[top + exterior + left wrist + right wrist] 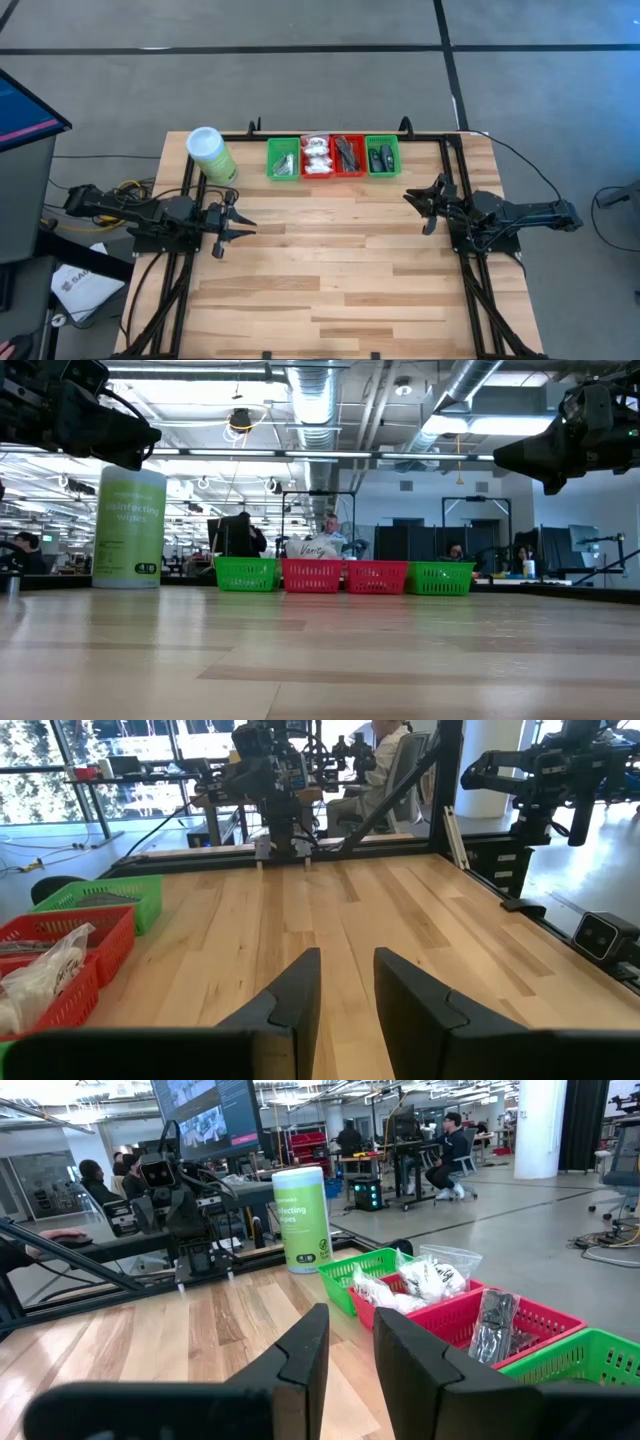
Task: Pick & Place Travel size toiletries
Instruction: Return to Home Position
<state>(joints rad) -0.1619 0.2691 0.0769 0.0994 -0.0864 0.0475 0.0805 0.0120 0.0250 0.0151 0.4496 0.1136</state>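
The travel size toiletries lie in a row of four trays at the table's far edge. Silver sachets (284,163) fill the left green tray (272,158). White packets (316,157) (420,1280) sit in a red tray (317,175). Dark oblong pieces (346,153) (492,1325) are in the second red tray, and more (380,157) in the right green tray. My left gripper (240,222) (347,955) hovers open at the table's left side, pointing level toward the right. My right gripper (415,200) (350,1312) hovers open at the right side, facing it. Neither holds anything.
A tall light-green canister with a white lid (210,153) (129,527) stands upright at the far left, beside the trays. Bare wooden tabletop (330,260) stretches between the two arms and toward the near edge. People sit at desks in the room beyond.
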